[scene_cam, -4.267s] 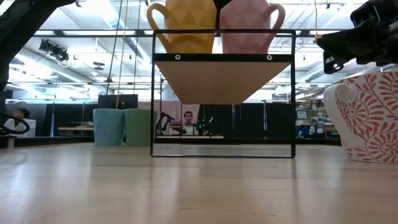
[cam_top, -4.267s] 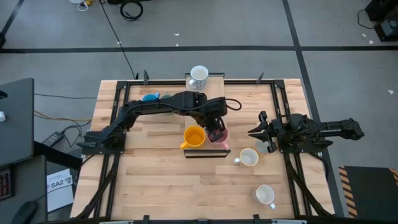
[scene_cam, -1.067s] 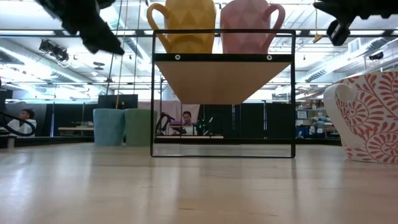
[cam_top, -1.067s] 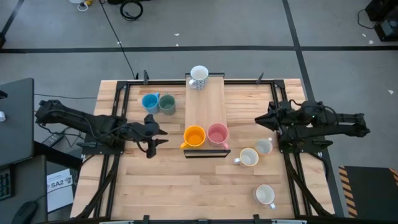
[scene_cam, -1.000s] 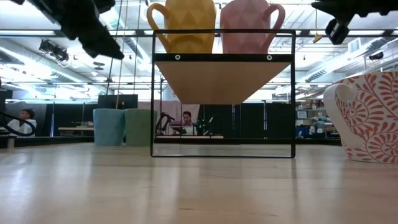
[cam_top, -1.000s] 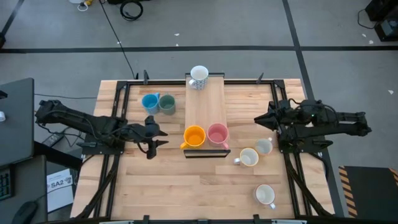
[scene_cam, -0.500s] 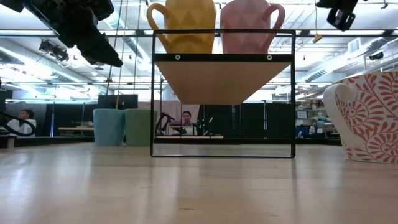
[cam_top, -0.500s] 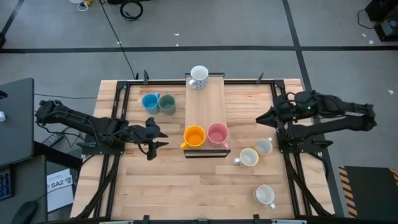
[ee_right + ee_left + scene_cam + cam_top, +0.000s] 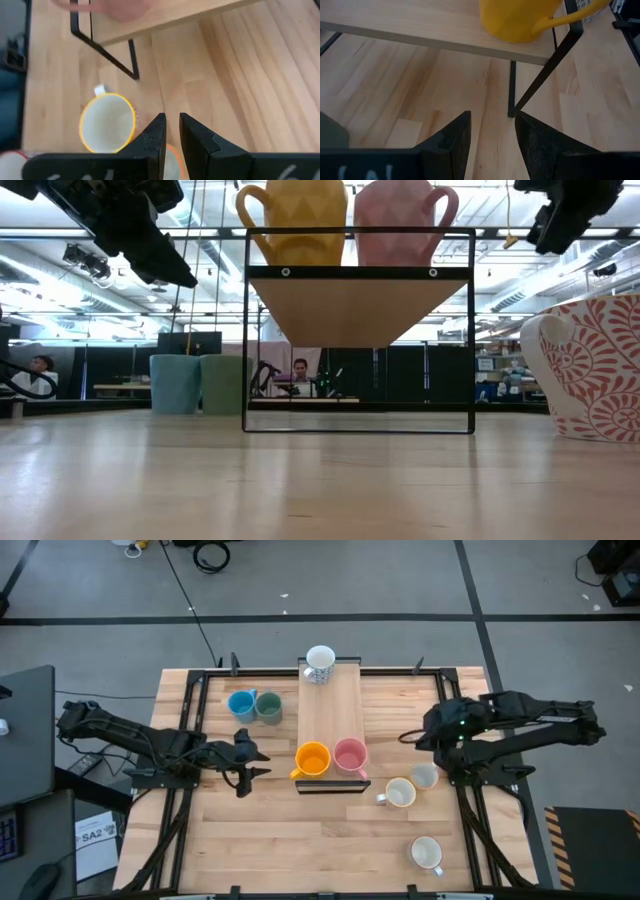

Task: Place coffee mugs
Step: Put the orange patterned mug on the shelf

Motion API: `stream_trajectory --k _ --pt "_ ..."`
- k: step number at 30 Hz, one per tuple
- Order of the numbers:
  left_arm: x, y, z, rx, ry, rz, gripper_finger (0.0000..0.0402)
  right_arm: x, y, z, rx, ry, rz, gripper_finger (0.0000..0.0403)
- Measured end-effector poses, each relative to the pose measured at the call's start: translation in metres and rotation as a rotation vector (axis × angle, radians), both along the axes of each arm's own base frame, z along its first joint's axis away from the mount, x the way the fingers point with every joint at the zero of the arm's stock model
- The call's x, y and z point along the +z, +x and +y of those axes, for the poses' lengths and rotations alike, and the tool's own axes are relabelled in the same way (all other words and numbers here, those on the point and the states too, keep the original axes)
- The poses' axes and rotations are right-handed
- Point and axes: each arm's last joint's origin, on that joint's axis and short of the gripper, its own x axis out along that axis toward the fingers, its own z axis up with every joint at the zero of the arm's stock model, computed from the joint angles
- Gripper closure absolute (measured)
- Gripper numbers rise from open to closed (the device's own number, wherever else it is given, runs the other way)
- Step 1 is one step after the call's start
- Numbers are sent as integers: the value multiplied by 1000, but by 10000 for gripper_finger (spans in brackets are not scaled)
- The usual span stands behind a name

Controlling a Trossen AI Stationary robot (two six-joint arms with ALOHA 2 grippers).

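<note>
A raised wooden shelf stands mid-table. On its near end sit the orange mug and the pink mug, and on its far end the speckled white mug. The blue mug and the grey-green mug stand on the table to the shelf's left. A cream mug and two white mugs stand to its right. My left gripper hovers left of the orange mug, open and empty. My right gripper hangs above the table right of the pink mug, its fingers a narrow gap apart.
A white mug with a red pattern stands close to the low camera, on the right. The shelf's black wire frame rests on the table. Bare wood lies along the near edge and left of the shelf. People sit in the room beyond the table.
My right arm has lifted off its rest. It has tipped its gripper down over the table beside the pink mug. No mug has moved.
</note>
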Motion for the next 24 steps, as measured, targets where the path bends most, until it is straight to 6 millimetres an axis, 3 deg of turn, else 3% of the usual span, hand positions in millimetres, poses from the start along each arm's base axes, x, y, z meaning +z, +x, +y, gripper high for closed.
stream_trajectory --k 11,24 --pt "0 0 1 17 4 -2 241 -21 25 0 191 -120 218 344" --pt "0 0 1 24 6 -3 241 -46 50 2 347 -103 411 344"
